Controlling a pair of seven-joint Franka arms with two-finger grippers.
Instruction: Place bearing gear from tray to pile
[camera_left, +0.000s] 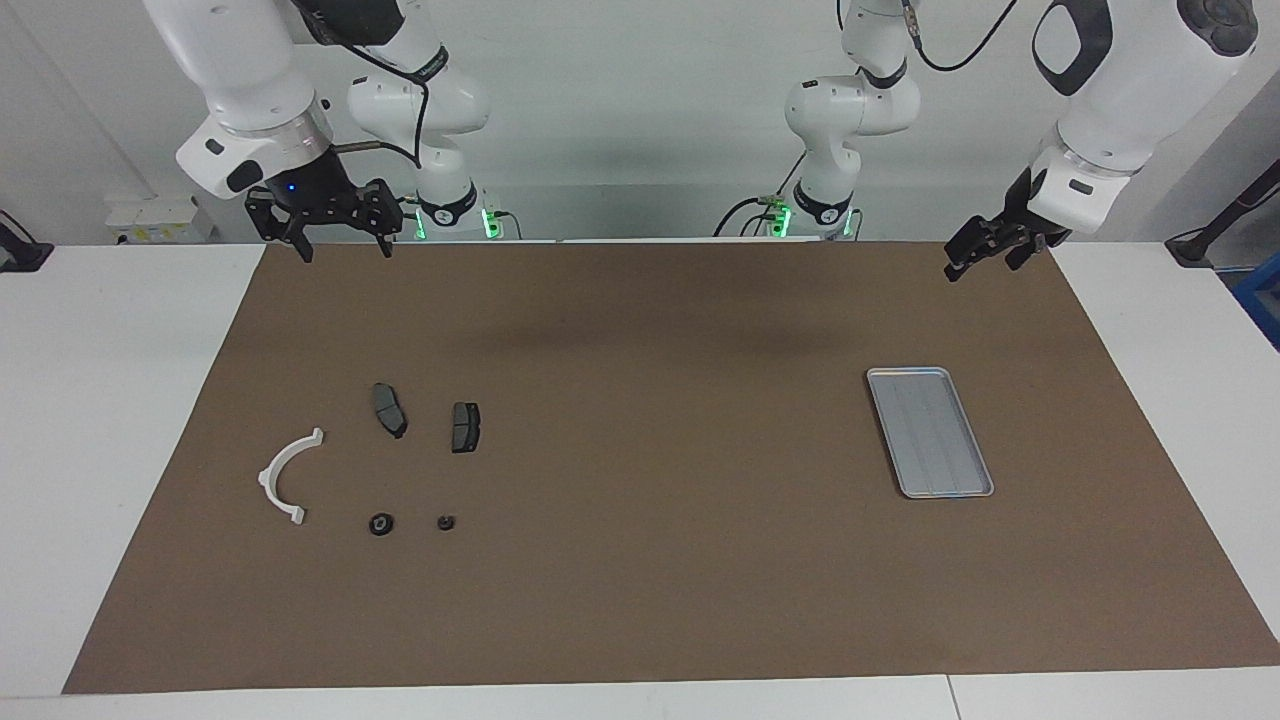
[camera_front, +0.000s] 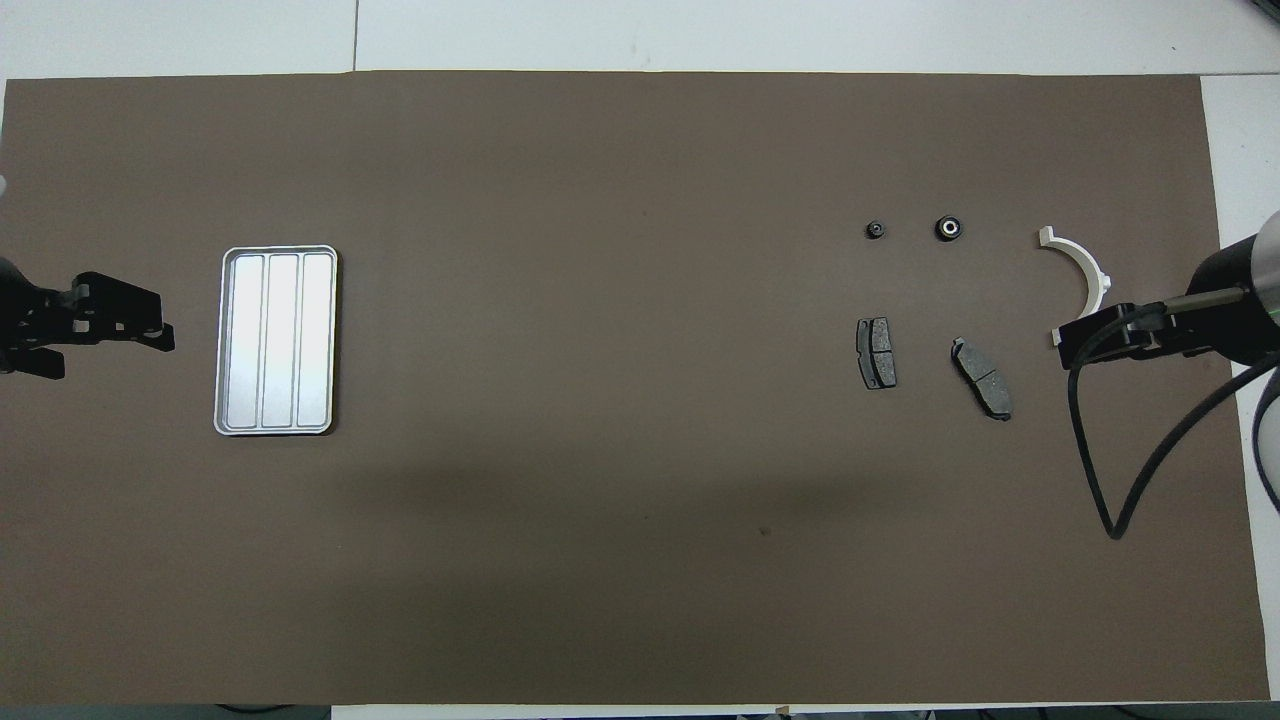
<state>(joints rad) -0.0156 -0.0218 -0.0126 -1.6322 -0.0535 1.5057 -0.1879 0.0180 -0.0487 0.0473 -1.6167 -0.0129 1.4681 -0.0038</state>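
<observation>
The tray (camera_left: 929, 431) lay on the brown mat (camera_left: 650, 560) of the desk toward the left arm's end, with nothing in it, and the left gripper (camera_left: 982, 252) hung in the air at the tray's end of the mat, its fingers open and holding nothing. Well apart from the tray, toward the right arm's end, the pile held a white arc (camera_left: 284, 479), two dark pads (camera_left: 389, 409) (camera_left: 465, 426) and two small round gears (camera_left: 380, 524) (camera_left: 446, 521), the gears lying farther from the robots than the pads. The right gripper (camera_left: 335, 237) was raised high at the pile's end of the mat, also with open and empty fingers, and nothing stood between the tray and the pile.
</observation>
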